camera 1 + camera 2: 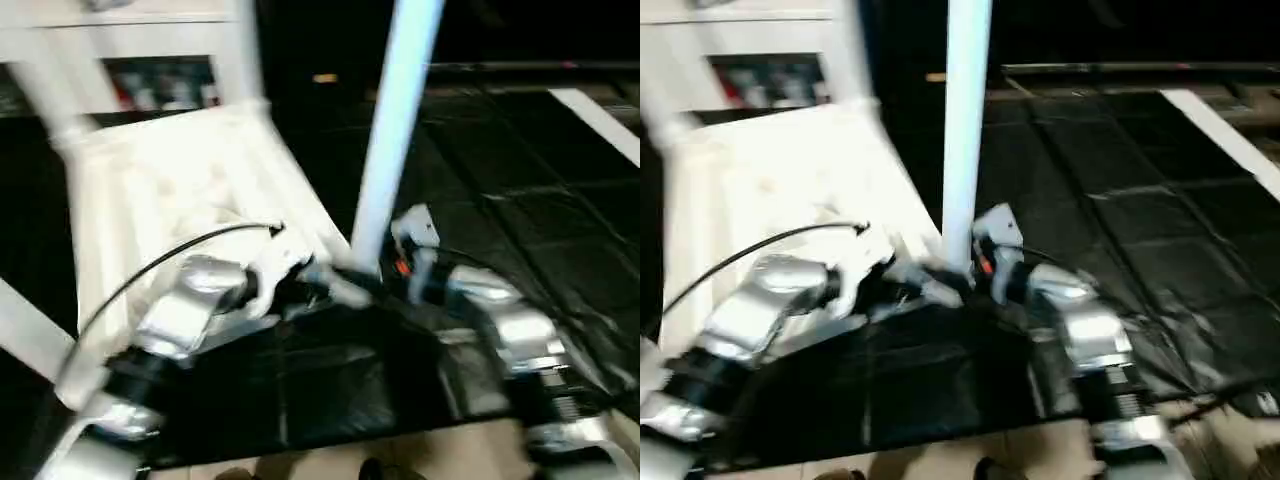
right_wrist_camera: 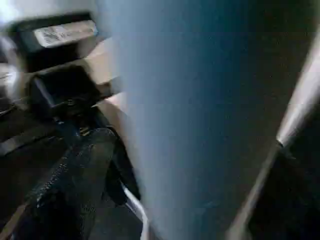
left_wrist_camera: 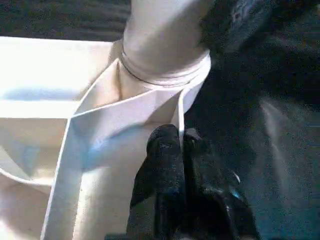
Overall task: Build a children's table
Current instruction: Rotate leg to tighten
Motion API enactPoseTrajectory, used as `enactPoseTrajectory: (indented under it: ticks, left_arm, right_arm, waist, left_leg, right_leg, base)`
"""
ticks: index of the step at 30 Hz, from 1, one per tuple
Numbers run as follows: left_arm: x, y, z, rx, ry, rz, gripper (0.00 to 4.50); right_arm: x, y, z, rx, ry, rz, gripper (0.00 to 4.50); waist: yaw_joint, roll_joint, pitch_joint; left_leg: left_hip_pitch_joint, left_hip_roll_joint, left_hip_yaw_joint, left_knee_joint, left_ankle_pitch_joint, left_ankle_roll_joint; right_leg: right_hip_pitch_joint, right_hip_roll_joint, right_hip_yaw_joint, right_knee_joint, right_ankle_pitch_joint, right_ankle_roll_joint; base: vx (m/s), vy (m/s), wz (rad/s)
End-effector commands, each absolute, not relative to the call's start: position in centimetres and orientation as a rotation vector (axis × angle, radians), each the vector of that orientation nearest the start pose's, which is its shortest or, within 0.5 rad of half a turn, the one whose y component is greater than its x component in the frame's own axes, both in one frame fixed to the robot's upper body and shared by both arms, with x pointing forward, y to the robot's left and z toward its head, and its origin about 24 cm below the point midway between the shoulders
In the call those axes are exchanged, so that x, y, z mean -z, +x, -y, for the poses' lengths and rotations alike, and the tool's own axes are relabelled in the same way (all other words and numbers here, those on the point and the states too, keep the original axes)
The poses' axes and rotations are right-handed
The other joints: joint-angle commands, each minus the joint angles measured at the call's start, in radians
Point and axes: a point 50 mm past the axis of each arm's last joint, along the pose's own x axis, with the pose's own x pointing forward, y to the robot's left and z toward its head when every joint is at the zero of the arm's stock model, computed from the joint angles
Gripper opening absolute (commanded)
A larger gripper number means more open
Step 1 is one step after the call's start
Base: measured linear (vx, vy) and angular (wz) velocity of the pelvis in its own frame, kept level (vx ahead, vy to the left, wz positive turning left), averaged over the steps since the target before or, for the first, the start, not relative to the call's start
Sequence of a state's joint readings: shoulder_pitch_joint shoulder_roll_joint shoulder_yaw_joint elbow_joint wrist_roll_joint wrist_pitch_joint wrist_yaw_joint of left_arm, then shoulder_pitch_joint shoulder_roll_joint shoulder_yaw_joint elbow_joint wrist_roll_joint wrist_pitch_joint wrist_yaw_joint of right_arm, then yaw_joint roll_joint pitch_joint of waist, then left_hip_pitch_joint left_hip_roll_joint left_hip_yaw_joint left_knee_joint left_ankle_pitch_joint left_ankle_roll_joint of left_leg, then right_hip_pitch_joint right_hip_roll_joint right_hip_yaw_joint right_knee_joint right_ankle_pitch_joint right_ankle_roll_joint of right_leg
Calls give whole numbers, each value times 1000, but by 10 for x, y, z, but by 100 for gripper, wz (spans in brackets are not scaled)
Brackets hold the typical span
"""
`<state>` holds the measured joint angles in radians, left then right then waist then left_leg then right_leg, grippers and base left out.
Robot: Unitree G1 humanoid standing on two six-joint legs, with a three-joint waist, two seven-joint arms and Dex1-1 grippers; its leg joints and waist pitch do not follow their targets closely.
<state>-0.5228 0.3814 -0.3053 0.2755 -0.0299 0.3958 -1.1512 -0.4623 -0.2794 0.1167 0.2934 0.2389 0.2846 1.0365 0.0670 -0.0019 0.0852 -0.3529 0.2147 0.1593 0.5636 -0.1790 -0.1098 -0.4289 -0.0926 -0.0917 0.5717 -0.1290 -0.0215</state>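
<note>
On the left, the silver left arm reaches forward, its left end effector (image 3: 180, 165) pinched shut on the thin rim of the upturned white table top (image 1: 170, 190), just beside a corner socket holding an upright leg (image 1: 395, 130). Behind stands a white cabinet (image 1: 150, 40). To the right, the right end effector (image 1: 985, 262) hangs at that leg's base; it is open, but I cannot tell its exact spread. A black sheet covers the work table all around.

obstacle: upright leg (image 1: 390, 140) beside table top (image 1: 170, 190) | free: black-covered work table (image 1: 520, 170) on the right
</note>
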Motion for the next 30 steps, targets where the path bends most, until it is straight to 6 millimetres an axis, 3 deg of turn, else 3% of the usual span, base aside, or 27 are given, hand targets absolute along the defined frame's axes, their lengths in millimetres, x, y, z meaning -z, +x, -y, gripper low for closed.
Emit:
enactPoseTrajectory:
  ticks: [1,6,9,14,15,19,30]
  left_arm:
    - [-74,294,-104,1454,365,-442,0]
    - [-72,289,-114,1580,442,-476,0]
    - [-72,286,-119,1635,470,-498,0]
    - [-73,282,-123,1713,515,-518,0]
    - [-73,280,-123,1728,523,-521,0]
    - [-73,279,-122,1744,532,-520,0]
    - [-72,276,-118,1777,540,-508,0]
  right_arm:
    - [-85,303,125,-1238,-19,-179,447]
    - [-91,292,145,-1443,-59,-259,447]
    - [-92,289,151,-1514,-92,-282,447]
    - [-95,286,153,-1616,-81,-332,447]
    - [-95,286,152,-1632,-75,-340,419]
    - [-95,285,151,-1655,-70,-352,406]
    - [-89,283,138,-1728,-45,-363,314]
  waist:
    - [-2,2,-69]
    - [19,-1,-72]
    - [22,-3,-72]
    - [24,-8,-71]
    - [23,-9,-71]
    - [24,-11,-73]
    - [23,-13,-72]
  left_leg:
    - [11,12,20,-57,-220,90]
    - [8,12,29,-53,-217,80]
    - [-1,10,27,-53,-204,82]
    - [-1,11,27,-52,-201,81]
    - [-2,11,27,-52,-197,81]
    - [0,11,27,-51,-183,80]
    - [-3,12,28,-50,-168,82]
  right_leg:
    - [57,-31,45,-54,-271,-227]
    - [61,-32,51,-47,-268,-219]
    - [66,-34,51,-47,-292,-208]
    - [64,-34,51,-50,-333,-196]
    - [64,-34,50,-50,-334,-194]
    - [62,-33,51,-46,-317,-202]
    - [62,-32,53,-41,-286,-210]
  base:
    - [0,0,0]
    - [0,0,0]
    - [0,0,0]
    - [0,0,0]
    - [0,0,0]
    - [0,0,0]
    - [0,0,0]
